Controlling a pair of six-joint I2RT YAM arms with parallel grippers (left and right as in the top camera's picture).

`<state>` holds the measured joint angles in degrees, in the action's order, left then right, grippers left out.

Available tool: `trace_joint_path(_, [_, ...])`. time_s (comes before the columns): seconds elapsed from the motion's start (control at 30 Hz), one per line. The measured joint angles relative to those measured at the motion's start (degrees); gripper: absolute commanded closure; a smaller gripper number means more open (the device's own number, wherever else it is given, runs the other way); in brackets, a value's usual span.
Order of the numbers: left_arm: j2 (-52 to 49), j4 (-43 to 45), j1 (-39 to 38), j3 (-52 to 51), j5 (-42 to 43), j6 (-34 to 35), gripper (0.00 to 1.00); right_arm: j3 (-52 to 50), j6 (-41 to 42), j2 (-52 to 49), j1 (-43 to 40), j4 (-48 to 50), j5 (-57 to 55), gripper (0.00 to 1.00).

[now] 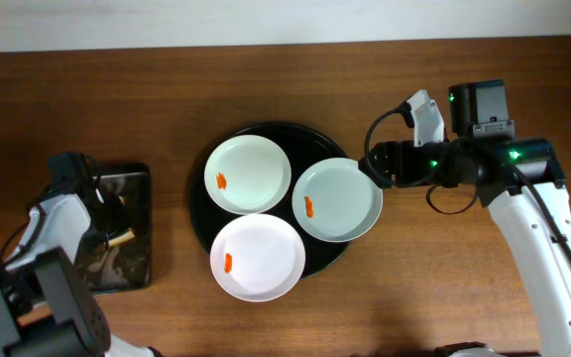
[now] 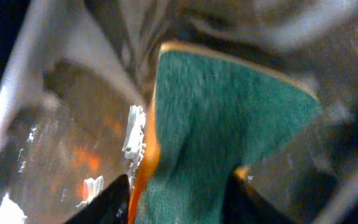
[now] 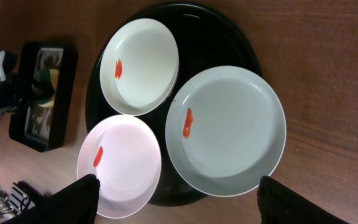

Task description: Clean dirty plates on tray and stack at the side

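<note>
The round black tray (image 1: 317, 147) holds three white plates, each with an orange smear: one at the back left (image 1: 254, 171), one at the right (image 1: 343, 196), one at the front (image 1: 262, 260). They also show in the right wrist view (image 3: 145, 62), (image 3: 235, 130), (image 3: 123, 165). My right gripper (image 1: 374, 167) is open and empty, over the right plate's far edge; its fingers (image 3: 179, 200) spread wide. My left gripper (image 1: 107, 216) is down in the small rectangular tray. Its fingers (image 2: 179, 202) press both sides of the green-and-orange sponge (image 2: 222, 124).
The small dark rectangular tray (image 1: 132, 260) lies at the far left of the wooden table, with wet streaks and bits of foam (image 2: 132, 134) in it. Bare table lies in front of and to the right of the round tray.
</note>
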<state>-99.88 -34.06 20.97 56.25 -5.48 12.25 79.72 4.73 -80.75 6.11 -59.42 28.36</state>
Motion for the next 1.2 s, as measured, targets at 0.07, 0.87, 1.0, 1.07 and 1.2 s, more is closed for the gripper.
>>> trace_joint_path(0.07, [-2.0,2.5,-0.2,0.1,0.5,0.1,1.0,0.0,0.0,0.0,0.0,0.1,0.0,0.18])
trace_joint_path(0.87, [-1.5,-13.3,0.0,12.2,5.1,-5.2,0.31,0.0,0.0,0.0,0.0,-0.2,0.0,0.18])
trace_joint_path(1.0, [-1.4,-9.2,0.1,7.8,4.0,-4.3,0.53,0.0,0.0,0.0,0.0,-0.2,0.0,0.18])
trace_joint_path(1.07, [-1.3,-2.6,0.0,2.3,2.3,-3.2,0.64,0.0,0.0,0.0,0.0,-0.2,0.0,0.18])
trace_joint_path(1.2, [-0.3,3.6,0.0,-2.2,2.1,-2.6,1.0,0.0,0.0,0.0,0.0,-0.2,0.0,0.18])
